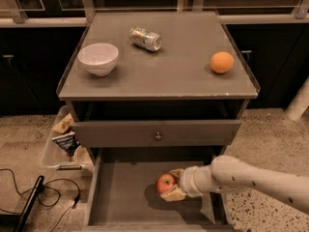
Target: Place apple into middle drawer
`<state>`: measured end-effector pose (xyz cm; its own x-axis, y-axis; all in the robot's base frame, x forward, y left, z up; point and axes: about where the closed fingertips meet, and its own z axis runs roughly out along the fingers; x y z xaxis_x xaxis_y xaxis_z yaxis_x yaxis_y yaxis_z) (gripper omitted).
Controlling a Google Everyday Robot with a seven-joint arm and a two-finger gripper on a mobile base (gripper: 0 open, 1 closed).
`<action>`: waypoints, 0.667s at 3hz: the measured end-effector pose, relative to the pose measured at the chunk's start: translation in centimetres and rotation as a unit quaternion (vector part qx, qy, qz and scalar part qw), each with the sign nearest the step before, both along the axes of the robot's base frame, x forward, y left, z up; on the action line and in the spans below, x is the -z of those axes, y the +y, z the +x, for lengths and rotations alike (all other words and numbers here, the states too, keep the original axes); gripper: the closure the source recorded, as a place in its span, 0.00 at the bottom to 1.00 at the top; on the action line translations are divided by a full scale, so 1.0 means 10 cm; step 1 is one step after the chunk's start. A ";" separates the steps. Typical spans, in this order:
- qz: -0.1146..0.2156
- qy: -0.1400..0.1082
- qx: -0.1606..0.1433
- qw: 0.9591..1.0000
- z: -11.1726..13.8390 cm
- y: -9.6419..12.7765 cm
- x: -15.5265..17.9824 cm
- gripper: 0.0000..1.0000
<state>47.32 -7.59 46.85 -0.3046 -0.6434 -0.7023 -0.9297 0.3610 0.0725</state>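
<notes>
Inside the single middle drawer (120,195), the one tool (173,184) clasps one apple (164,182).

Item 1. Round red apple (165,182) with a yellowish patch: whole, inside the open drawer, right of centre and about midway from front to back. It sits between the two tan fingers of the white arm's gripper (173,183), which reaches in from the right and closes on its right side. Whether it touches the floor cannot be told.

Item 2. Wide, shallow grey wooden middle drawer (120,195): pulled fully out, bare flat floor, thin side walls, the apple's shadow on its floor.
</notes>
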 end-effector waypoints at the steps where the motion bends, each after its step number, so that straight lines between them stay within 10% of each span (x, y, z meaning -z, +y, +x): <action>1: -0.018 -0.036 0.022 0.999 0.26 -0.16 0.17 1.00; 2: -0.010 -0.066 0.022 0.997 0.43 -0.25 0.33 1.00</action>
